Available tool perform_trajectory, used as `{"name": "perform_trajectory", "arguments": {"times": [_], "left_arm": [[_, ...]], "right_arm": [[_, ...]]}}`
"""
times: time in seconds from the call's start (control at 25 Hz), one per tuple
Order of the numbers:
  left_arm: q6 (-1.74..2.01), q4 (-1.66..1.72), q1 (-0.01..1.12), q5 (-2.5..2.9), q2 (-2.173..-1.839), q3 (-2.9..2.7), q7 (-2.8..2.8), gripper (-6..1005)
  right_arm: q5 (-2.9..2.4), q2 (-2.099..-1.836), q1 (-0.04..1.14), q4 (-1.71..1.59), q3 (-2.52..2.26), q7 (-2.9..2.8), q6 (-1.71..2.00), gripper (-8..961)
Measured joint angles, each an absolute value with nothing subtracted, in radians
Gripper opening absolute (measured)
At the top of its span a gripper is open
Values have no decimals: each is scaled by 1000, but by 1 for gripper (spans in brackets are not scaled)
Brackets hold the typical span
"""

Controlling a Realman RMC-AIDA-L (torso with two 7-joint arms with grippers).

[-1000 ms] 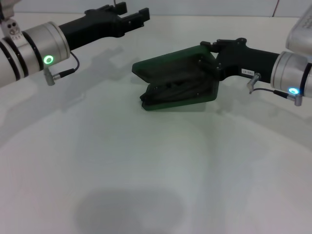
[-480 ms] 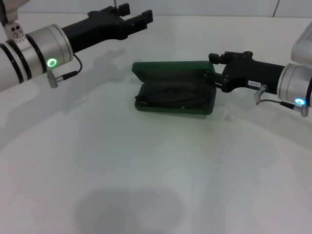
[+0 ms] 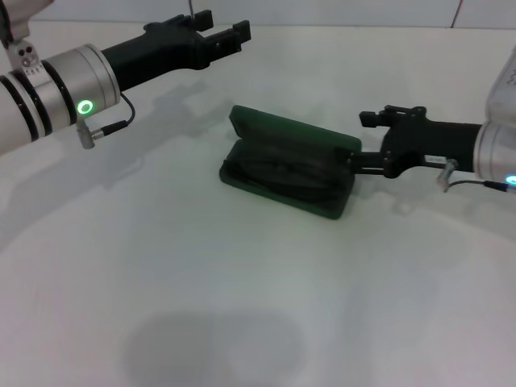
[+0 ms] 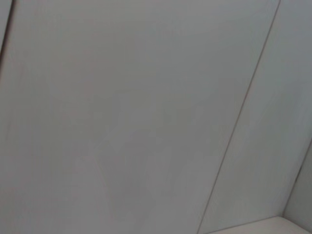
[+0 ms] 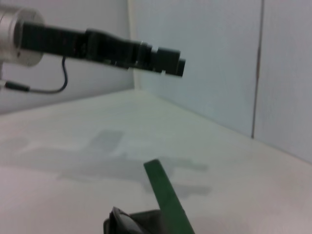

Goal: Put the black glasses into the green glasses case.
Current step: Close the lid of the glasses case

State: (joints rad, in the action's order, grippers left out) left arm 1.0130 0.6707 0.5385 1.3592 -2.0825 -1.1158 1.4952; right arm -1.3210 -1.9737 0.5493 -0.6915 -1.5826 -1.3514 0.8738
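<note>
The green glasses case (image 3: 284, 187) lies mid-table, turned at a slant, with its lid (image 3: 298, 132) half raised over the tray. The black glasses (image 3: 278, 168) lie inside as thin dark shapes against the dark lining. My right gripper (image 3: 359, 143) stands open at the case's right end. Its lower finger touches the end of the case and its upper finger is above the lid's corner. Raised at the far left, my left gripper (image 3: 222, 31) is open and holds nothing. The right wrist view shows the lid edge (image 5: 164, 196) and the left gripper (image 5: 165, 59) beyond it.
White tabletop (image 3: 242, 306) runs toward me from the case, crossed by a soft shadow. Behind the table, a pale panelled wall (image 4: 146, 97) fills the left wrist view. Cables hang from both wrists.
The case has dropped from a tilt to lying flat and has turned. Its lid has opened further. My right gripper has drawn back to the right and lower. The left arm has barely moved.
</note>
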Motion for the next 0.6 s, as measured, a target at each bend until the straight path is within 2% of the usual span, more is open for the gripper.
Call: {"name": "perform_trajectory", "arguments": {"times": [0.08, 0.16, 0.32, 0.6], "left_arm": [[1011, 670, 538, 1360, -2082, -1116, 1490, 792], [1010, 670, 539, 1360, -2082, -1116, 1486, 792], [1009, 670, 545, 1361, -2082, -1115, 1481, 792], [1008, 660, 548, 1359, -2086, -1115, 1450, 791]], "right_arm": [[-1358, -1953, 555, -695, -1553, -1363, 928, 702], [-1377, -1945, 561, -691, -1525, -1363, 967, 771], [-1478, -1929, 595, -655, -1420, -1382, 1077, 768], [-1622, -1928, 643, -621, -1358, -1414, 1115, 763]]}}
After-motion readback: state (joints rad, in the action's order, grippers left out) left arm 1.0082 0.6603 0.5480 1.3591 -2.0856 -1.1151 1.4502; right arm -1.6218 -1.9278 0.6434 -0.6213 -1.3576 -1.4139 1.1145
